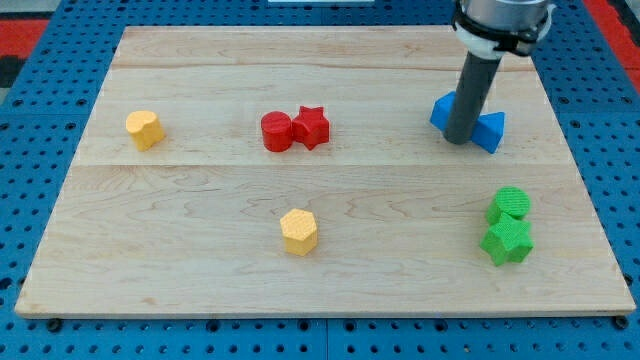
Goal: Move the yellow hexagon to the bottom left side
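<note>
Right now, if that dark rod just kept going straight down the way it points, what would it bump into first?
My tip points straight down at the wooden board, so it would meet the board itself, apparently in the gap between the two blue blocks, though depth is hard to judge.

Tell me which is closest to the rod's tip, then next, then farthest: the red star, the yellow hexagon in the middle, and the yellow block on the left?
From my tip, at the view's upper right between the blue blocks:
1. Red star, top middle.
2. Yellow hexagon, bottom middle.
3. Yellow block, far left.
</note>
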